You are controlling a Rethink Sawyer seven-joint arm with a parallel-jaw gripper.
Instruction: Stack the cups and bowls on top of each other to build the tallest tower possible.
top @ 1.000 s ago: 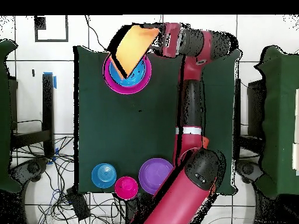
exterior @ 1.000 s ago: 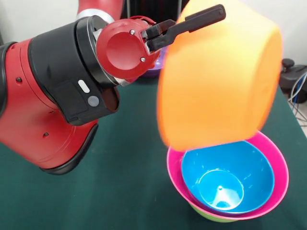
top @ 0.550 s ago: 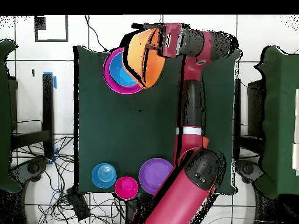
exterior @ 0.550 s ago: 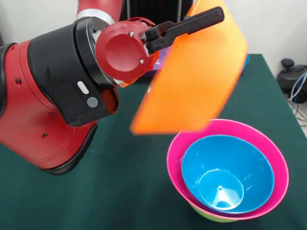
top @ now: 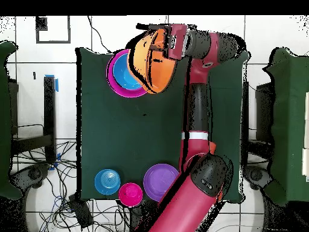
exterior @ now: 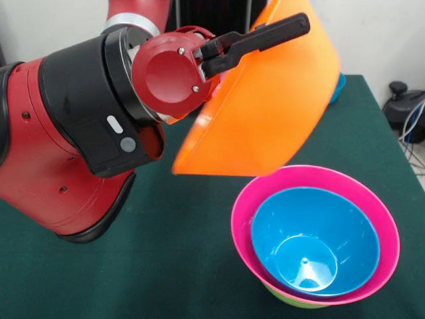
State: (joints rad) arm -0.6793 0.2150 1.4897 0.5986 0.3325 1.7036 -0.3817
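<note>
Tower: nearest the front camera, a big glossy pink plastic bowl [exterior: 382,226] nests a medium blue plastic bowl [exterior: 312,239], with a green bowl's rim [exterior: 285,297] peeking out underneath, so the pile is three deep that I can see.
Held bowl: a large glossy orange plastic bowl [exterior: 265,113] hangs tilted steeply above and just beside the tower, clear of the pink rim.
Gripper: the black-fingered gripper [exterior: 255,41] on the red and black arm [exterior: 86,133] is pinching the orange bowl's rim, one finger lying across the outside wall.
Step in hand: looks like the placing. I'd level the bowl, centre it over the tower, lower gently and release only once it is seated. A tilted drop could tip the pile.
Far bowls: overhead, a purple bowl [top: 160,179], small magenta-red bowl [top: 130,193] and small blue bowl [top: 108,180] wait at the opposite table end.
Surface: dark green cloth-covered table [exterior: 166,266].
Room: white tiled floor [top: 277,36], cables [top: 54,199] trailing off the table corner.
</note>
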